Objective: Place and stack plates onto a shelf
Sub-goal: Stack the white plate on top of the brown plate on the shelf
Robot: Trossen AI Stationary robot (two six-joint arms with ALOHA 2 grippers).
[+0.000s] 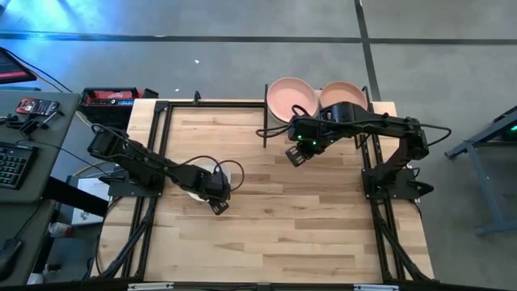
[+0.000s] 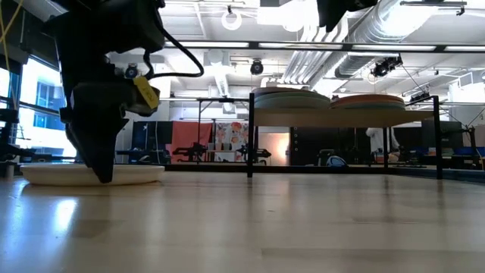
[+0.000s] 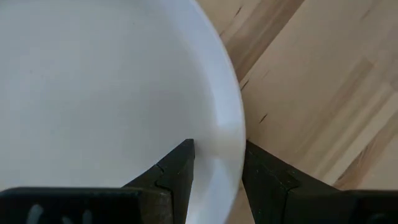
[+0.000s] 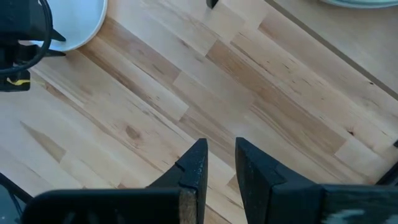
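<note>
- Jaws of the left gripper [image 3: 217, 163] stand apart, one dark finger [image 3: 177, 165] over the inside of the white plate [image 3: 93, 93], the other just outside its rim; whether they press the rim I cannot tell.
- White plate lies flat on the desk [image 1: 307, 210], left of centre, mostly hidden under the left gripper [image 1: 216, 194] from above.
- From desk height the left gripper [image 2: 102, 171] points straight down, its tip at the near edge of the white plate [image 2: 45, 173].
- Right gripper [image 1: 295, 153] hangs above bare desk just in front of the shelf [image 1: 275, 129]; its jaws are narrowly parted, nothing between them.
- Right wrist view: fingers [image 4: 194, 165] over wood planks, the white plate [image 4: 84, 22] well apart.
- Shelf sits at the desk's far edge, right of centre, with two plate stacks side by side on top.
- Left stack [image 1: 291, 99] shows a salmon pink plate uppermost; right stack [image 1: 343, 95] likewise pinkish, partly covered by the right arm.
- From the low view both stacks [image 2: 292, 97] [image 2: 367, 100] rest level on the shelf board.
</note>
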